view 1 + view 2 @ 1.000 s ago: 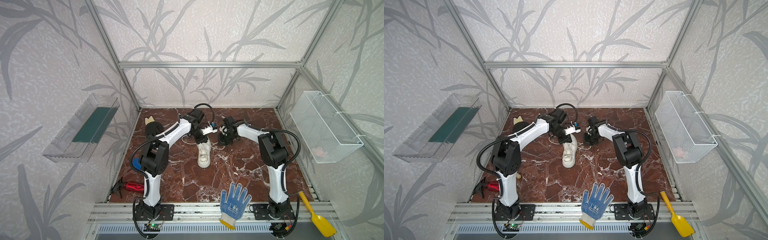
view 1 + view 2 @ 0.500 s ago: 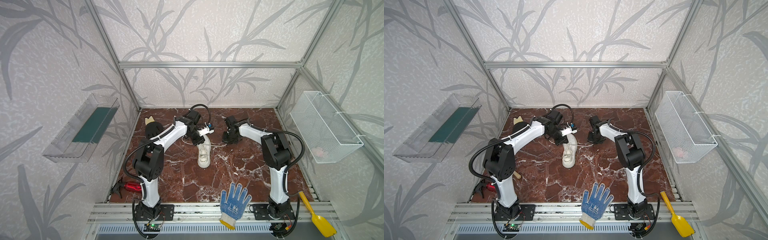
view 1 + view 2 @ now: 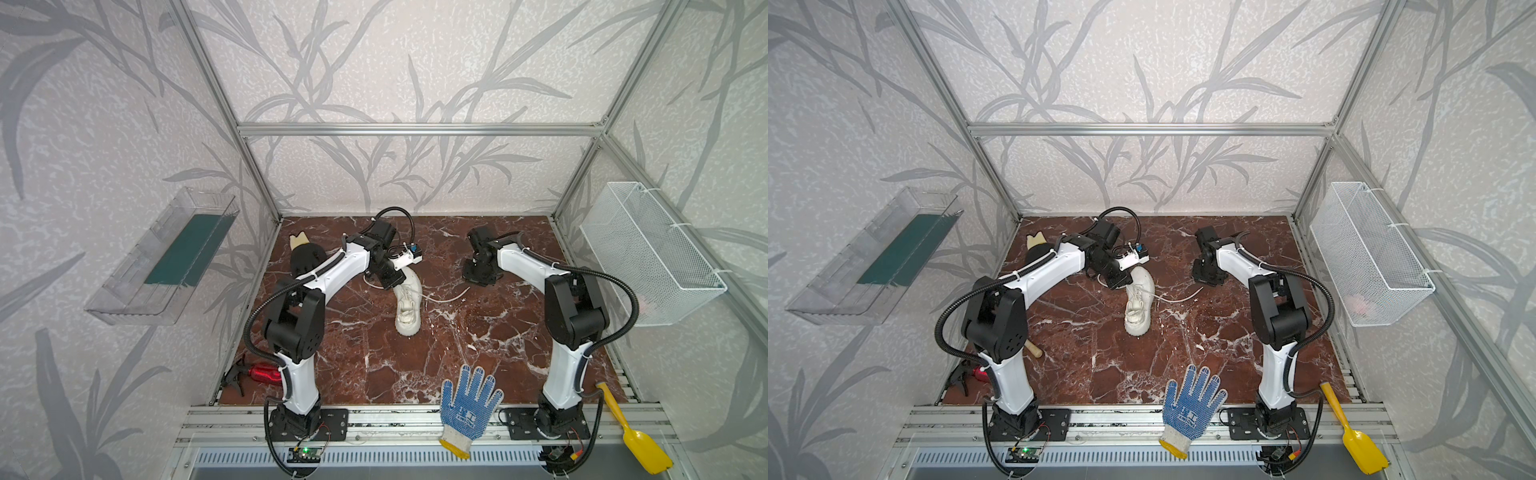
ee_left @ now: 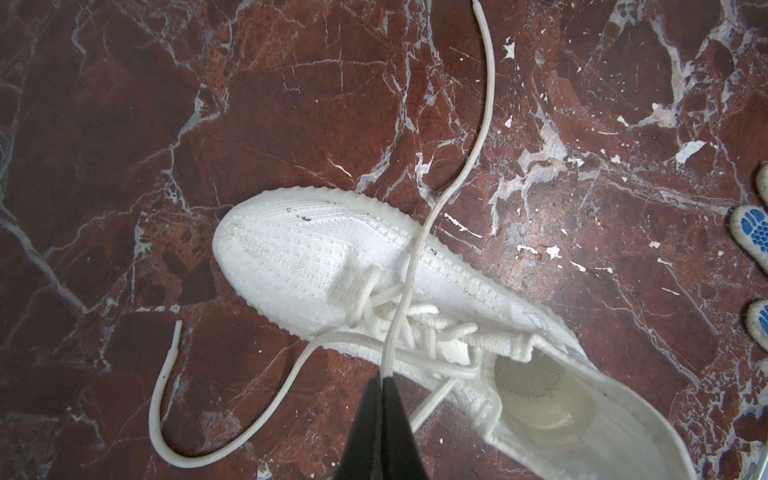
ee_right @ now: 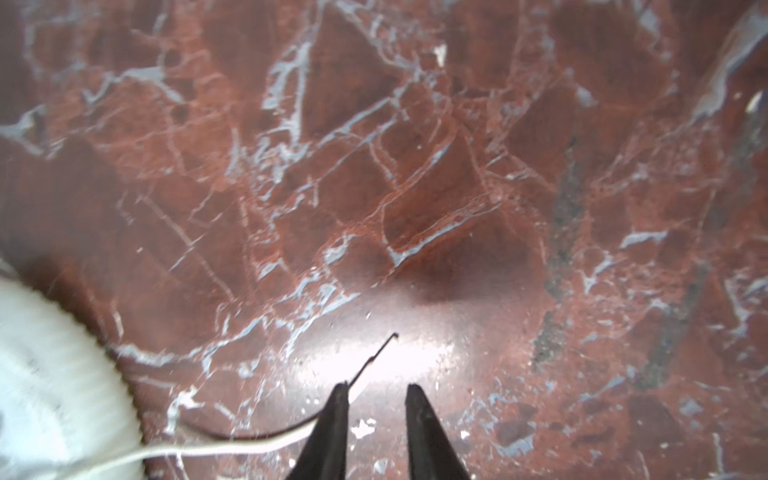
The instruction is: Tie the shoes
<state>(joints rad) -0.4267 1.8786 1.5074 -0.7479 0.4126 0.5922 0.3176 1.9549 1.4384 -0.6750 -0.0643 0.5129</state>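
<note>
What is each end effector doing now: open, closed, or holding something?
Left end effector: closed on the thin white lace of the off-white knit sneaker.
Right end effector: open, holding nothing.

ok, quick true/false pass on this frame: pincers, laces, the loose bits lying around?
1. The left pincer is shut on a lace. True.
2. The right pincer is clamped shut. False: its jaws stand apart; a lace end lies loose beside one finger.
3. The shoe has a finished bow. False: no bow shows.
4. A blue-dotted glove lies at the table's front edge. True.
5. The yellow scoop lies beside the shoe. False: it lies at the front right corner.
</note>
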